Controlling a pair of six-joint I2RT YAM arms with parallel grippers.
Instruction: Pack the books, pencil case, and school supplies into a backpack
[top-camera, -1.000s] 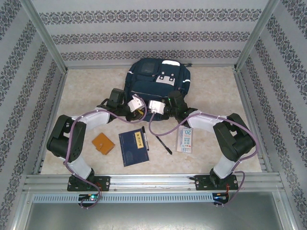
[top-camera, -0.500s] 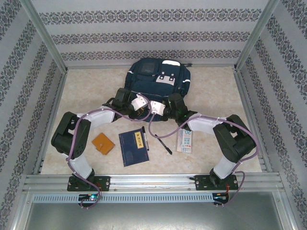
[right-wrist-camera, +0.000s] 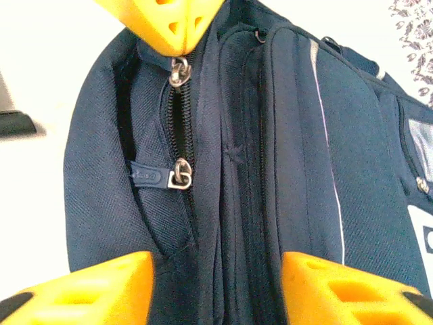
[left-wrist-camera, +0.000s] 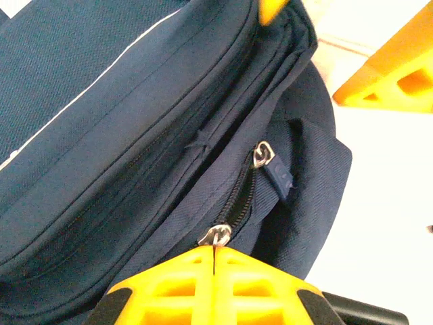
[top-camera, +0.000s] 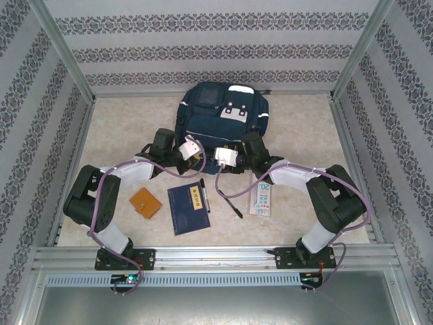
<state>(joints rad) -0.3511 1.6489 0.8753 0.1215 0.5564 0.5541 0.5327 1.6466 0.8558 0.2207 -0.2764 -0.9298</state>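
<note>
The navy backpack (top-camera: pixel 220 112) lies at the back centre, zippers facing me. My left gripper (left-wrist-camera: pixel 214 248) is shut on a silver zipper pull (left-wrist-camera: pixel 215 237) of the backpack (left-wrist-camera: pixel 122 135). In the right wrist view its yellow tips hold that zipper pull (right-wrist-camera: pixel 179 68). A second slider with a navy tab (right-wrist-camera: pixel 177 175) sits lower on the same zipper. My right gripper (right-wrist-camera: pixel 216 284) is open, straddling the backpack (right-wrist-camera: pixel 284 169) without touching the tab. From above, the left gripper (top-camera: pixel 203 161) and right gripper (top-camera: pixel 216 162) meet at the bag's near edge. In front lie the navy book (top-camera: pixel 189 208), orange booklet (top-camera: pixel 145 202), pencil case (top-camera: pixel 262 198) and two pens (top-camera: pixel 229 203).
One black pen (top-camera: pixel 203 193) rests on the navy book's right edge. Metal frame rails (top-camera: pixel 216 256) run along the near edge, and patterned walls enclose the other three sides. Bare tabletop (top-camera: pixel 122 135) flanks the backpack on both sides.
The left gripper closed on the zipper pull. The right gripper opened, letting go at the zipper, and drew back slightly toward the near side.
</note>
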